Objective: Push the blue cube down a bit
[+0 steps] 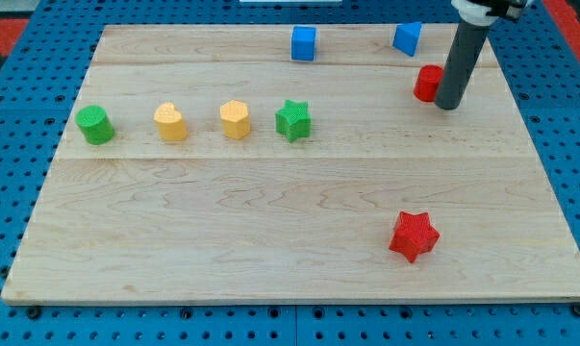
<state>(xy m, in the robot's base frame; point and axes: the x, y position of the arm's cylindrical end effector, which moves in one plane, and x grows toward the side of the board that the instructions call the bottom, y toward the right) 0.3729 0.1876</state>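
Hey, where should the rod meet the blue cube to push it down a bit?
Contact the blue cube on its far face, coming from the view's top: that face is flat, and the board below it is open. My tip now sits well to the view's right, beside the red block.

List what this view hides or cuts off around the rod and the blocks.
- Red block at the view's right: its right side is covered by the rod, but its shape is clearly a cylinder.
- My tip: contact with the red block cannot be judged; it stands far right of the blue cube.
- Arm above the rod: cut off by the view's top edge.
- Second blue block: too small to settle its shape.
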